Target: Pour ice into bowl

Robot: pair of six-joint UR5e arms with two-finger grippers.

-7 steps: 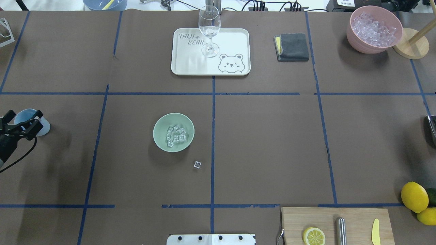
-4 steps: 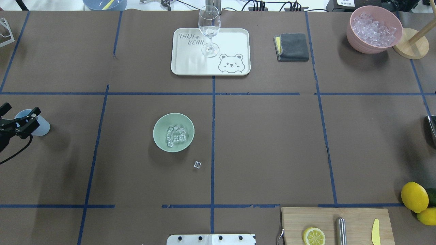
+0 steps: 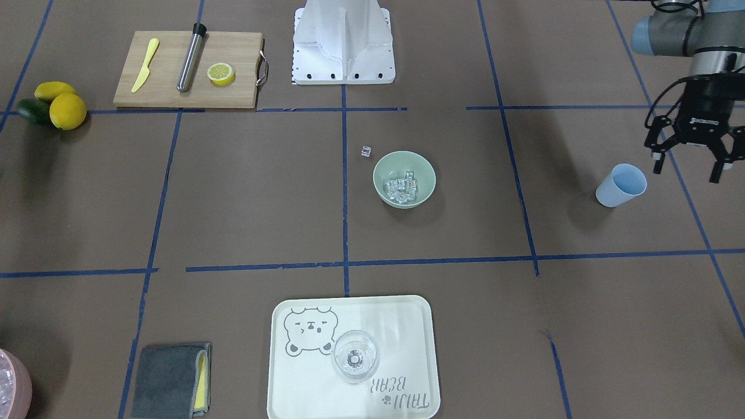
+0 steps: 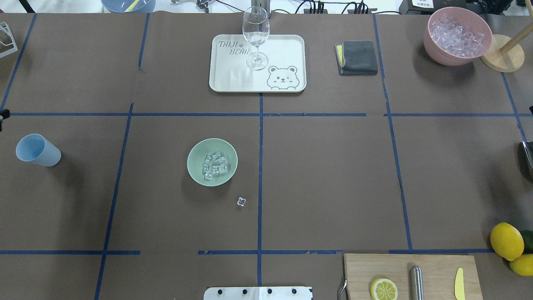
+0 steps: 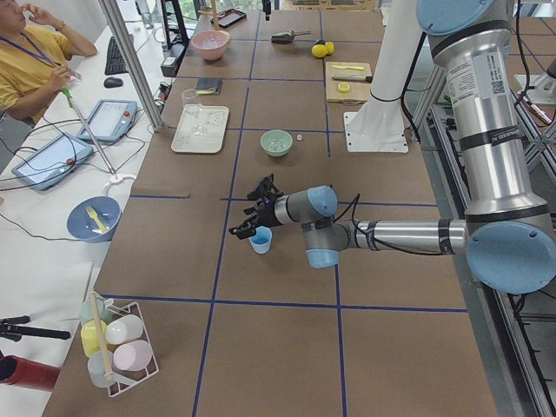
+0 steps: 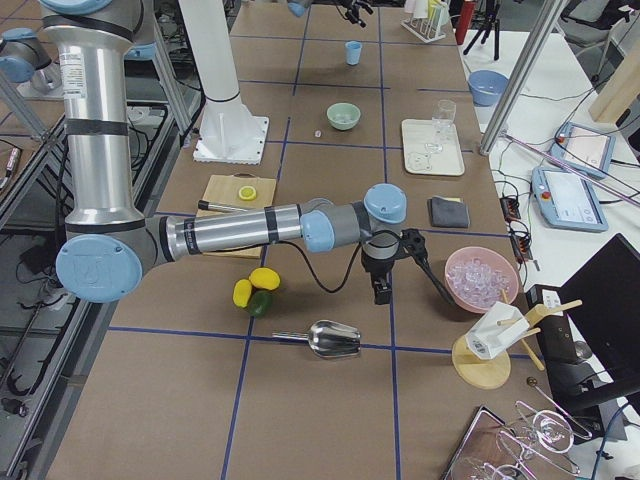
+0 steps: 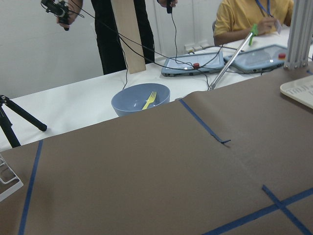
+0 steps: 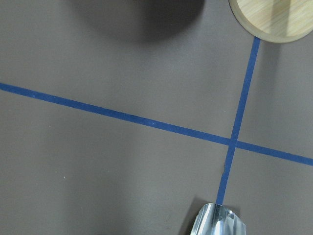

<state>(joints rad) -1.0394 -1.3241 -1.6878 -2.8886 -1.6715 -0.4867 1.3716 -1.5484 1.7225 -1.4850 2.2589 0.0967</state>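
The pale green bowl (image 4: 195, 155) stands left of the table's middle with a handful of clear ice cubes (image 4: 215, 166) in it; it also shows in the front view (image 3: 423, 169) with the ice (image 3: 403, 187). One stray cube (image 4: 241, 201) lies on the table beside the bowl. The pale blue cup (image 3: 621, 185) stands upright and looks empty, far left in the overhead view (image 4: 37, 150). My left gripper (image 3: 687, 171) is open and empty, raised beside the cup and apart from it. My right gripper (image 6: 380, 292) shows only in the right side view; it is open and empty.
A pink bowl of ice (image 4: 457, 35) and a wooden stand base (image 4: 501, 53) are at the far right. A tray (image 4: 287, 46) bears a wine glass (image 4: 255, 37). A grey cloth (image 4: 357, 57), a cutting board (image 4: 433, 266), lemons (image 4: 506, 241) and a metal scoop (image 6: 330, 340) are there too.
My open left gripper has drawn back from over the blue cup toward the table's left edge and almost left the overhead view. The cup, bowl and ice have not moved.
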